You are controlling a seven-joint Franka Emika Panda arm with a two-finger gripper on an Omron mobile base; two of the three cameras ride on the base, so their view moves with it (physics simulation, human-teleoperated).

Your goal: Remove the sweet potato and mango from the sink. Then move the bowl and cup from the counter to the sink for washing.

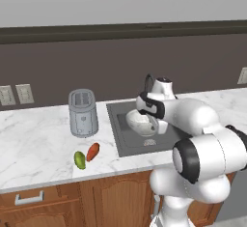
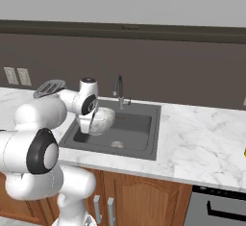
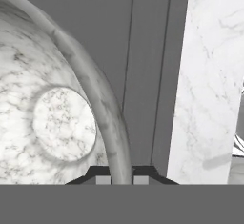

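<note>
Hand view: gripper [image 3: 120, 180] clenched on bowl [image 3: 57, 118] rim.
Frame centre: bowl hangs tilted over sink [image 2: 139, 124].
Risk: thin rim grip; bowl may slip, dropping hard.

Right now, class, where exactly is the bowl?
The bowl hangs tilted over the sink, its rim pinched in the pincer; in the right base view it sits left of the faucet.
</note>
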